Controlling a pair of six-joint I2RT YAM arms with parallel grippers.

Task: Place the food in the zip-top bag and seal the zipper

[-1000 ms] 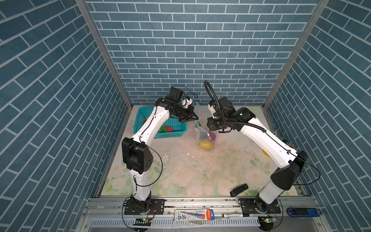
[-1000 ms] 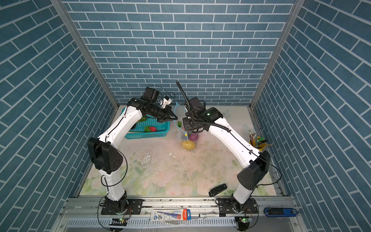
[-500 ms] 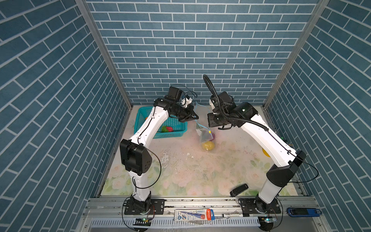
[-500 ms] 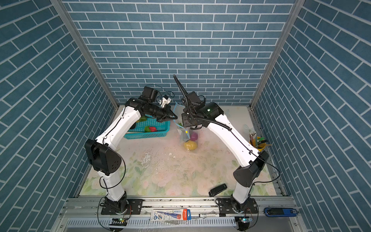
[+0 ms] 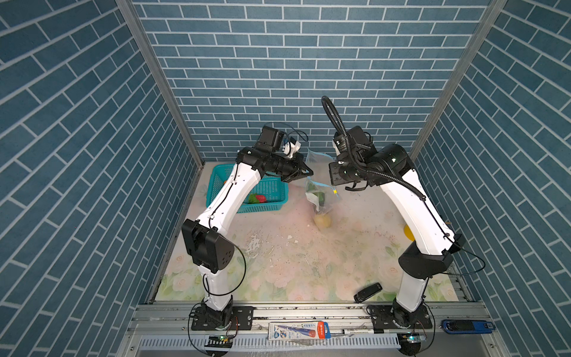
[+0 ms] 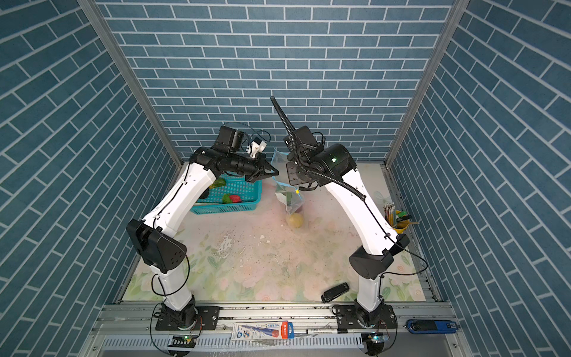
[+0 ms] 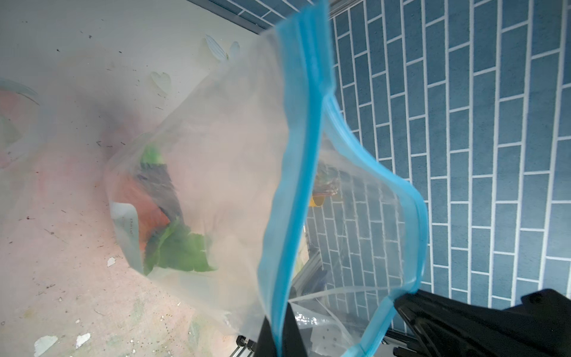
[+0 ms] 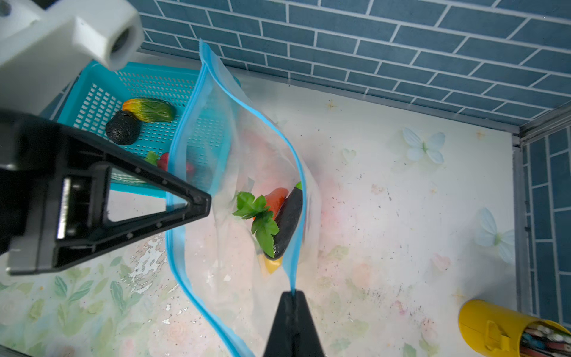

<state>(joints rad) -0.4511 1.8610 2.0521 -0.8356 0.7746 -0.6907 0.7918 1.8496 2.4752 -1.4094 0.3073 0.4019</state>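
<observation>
The large clear crinkly zip-top bag (image 5: 322, 197) hangs between the two arms, just beside the teal mesh plastic basket (image 5: 247, 210). The left gripper (image 5: 306, 174) is pinched tight on one side of the bag's narrow light blue zipper strip (image 7: 301, 154). The right gripper (image 8: 292, 297) is clamped on the opposite side, so the mouth gapes open between them. Looking down into the bag I can see an orange toy carrot with green leaves (image 8: 275, 195) lying against a dark glossy eggplant (image 8: 289, 222). A yellow toy fruit (image 5: 323, 221) sits at the very bottom. I can't tell whether the bag touches the floral tabletop (image 5: 293, 262).
</observation>
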